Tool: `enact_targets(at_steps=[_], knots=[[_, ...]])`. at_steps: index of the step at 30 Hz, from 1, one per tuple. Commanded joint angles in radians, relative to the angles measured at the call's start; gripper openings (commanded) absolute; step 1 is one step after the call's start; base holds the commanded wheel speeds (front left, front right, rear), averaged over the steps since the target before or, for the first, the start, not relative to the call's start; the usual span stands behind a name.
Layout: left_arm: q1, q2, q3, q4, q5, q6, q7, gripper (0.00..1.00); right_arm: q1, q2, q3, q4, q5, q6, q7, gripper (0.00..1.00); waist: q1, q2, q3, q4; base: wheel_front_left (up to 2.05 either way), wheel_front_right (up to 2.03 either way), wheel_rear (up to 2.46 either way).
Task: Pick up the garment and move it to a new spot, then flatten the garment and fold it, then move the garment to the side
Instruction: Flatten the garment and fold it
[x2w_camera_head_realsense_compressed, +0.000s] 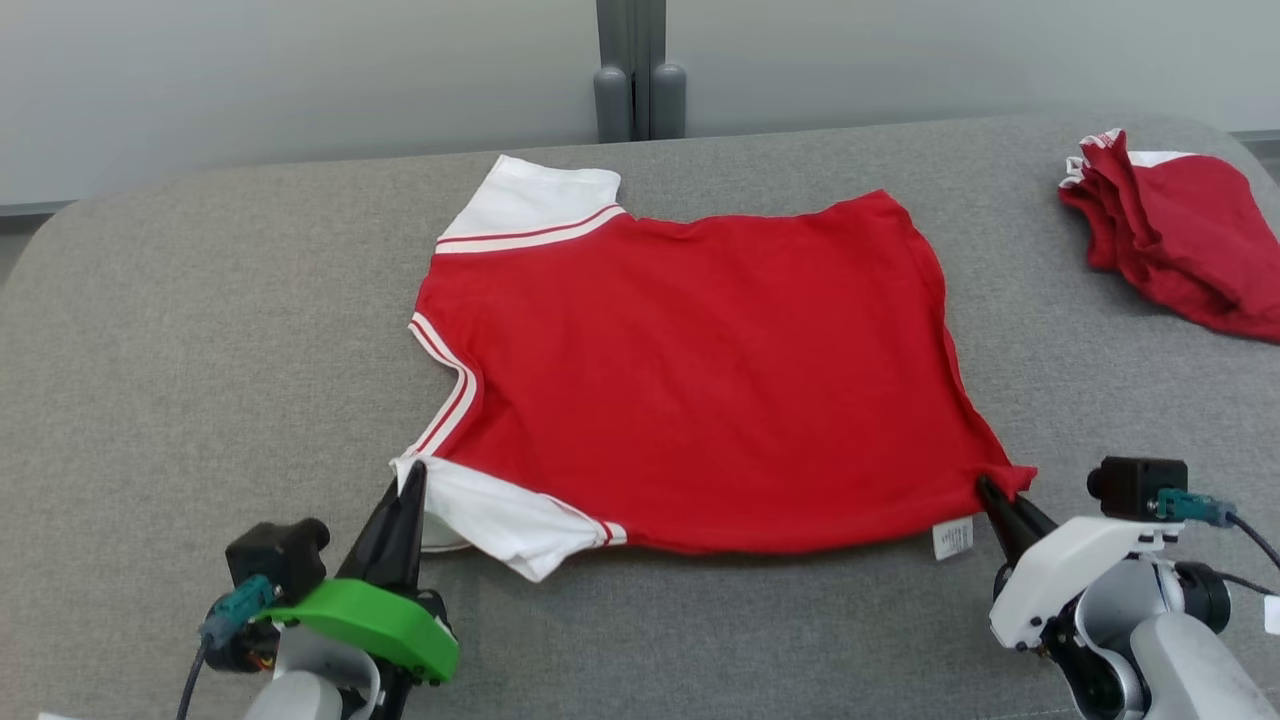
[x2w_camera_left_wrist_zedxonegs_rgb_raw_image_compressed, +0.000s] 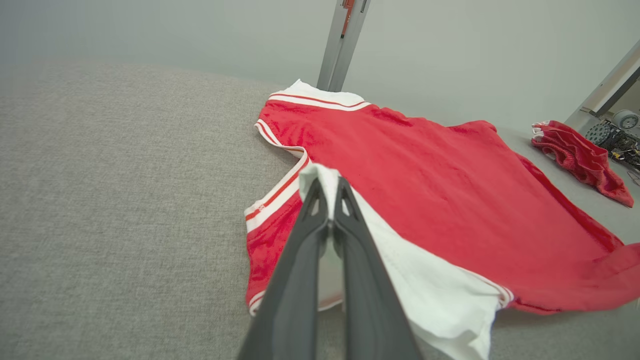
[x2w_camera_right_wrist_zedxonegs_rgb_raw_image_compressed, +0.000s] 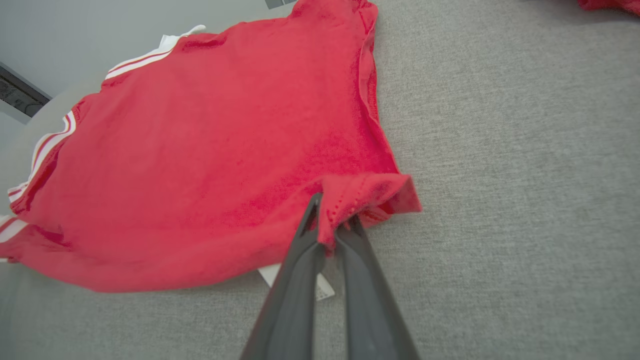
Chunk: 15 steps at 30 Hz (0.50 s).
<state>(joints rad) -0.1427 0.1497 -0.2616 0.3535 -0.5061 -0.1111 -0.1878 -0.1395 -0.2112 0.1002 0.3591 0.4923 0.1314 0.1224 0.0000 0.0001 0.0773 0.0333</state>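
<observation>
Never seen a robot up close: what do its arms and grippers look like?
The left gripper has long, dark, tapering fingers and a bright green cover; the right gripper has the same fingers and a white cover. Both carry a black camera with a teal plug.

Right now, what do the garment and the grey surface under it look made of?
The garment: soft matte knit, perhaps cotton or polyester; it creases and bunches where pinched. The grey surface: matte woven upholstery, probably padded; fine flecked weave, rounded edge.
</observation>
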Motion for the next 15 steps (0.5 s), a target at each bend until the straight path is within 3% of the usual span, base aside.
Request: enact_targets(at_steps=[1, 11, 12, 13, 14, 15], knots=[[-0.041, 0.015, -0.004, 0.015, 0.003, -0.004, 0.002, 0.00, -0.026, -0.007, -0.003, 0.000, 0.002, -0.002, 0.009, 0.00, 0.0000, -0.0001, 0.014, -0.002, 0.00, 0.00, 0.00], [-0.305, 0.019, -0.072, 0.234, -0.004, -0.020, 0.004, 0.00, -0.191, -0.017, 0.006, 0.094, 0.008, -0.002, 0.076, 0.00, 0.0000, -0.0001, 0.079, -0.001, 0.00, 0.00, 0.00], [-0.323, 0.015, -0.081, 0.259, -0.008, -0.020, 0.002, 0.00, -0.205, -0.018, 0.012, 0.100, 0.005, -0.002, 0.070, 0.15, 0.0000, -0.0001, 0.083, 0.000, 0.00, 0.00, 0.00], [-0.344, 0.013, -0.090, 0.287, -0.008, -0.019, -0.007, 0.16, -0.223, -0.018, 0.015, 0.106, 0.004, -0.002, 0.053, 0.78, 0.0000, -0.0001, 0.086, 0.000, 0.00, 0.00, 0.00], [-0.359, 0.014, -0.097, 0.306, -0.004, -0.019, -0.016, 0.69, -0.230, -0.015, 0.017, 0.113, 0.008, -0.002, 0.042, 1.00, 0.0000, -0.0001, 0.088, 0.000, 0.00, 0.00, 0.00], [-0.373, 0.013, -0.104, 0.331, -0.003, -0.019, -0.027, 1.00, -0.235, -0.012, 0.019, 0.119, 0.014, -0.002, 0.019, 1.00, 0.0000, -0.0001, 0.088, 0.001, 0.00, 0.00, 0.00]])
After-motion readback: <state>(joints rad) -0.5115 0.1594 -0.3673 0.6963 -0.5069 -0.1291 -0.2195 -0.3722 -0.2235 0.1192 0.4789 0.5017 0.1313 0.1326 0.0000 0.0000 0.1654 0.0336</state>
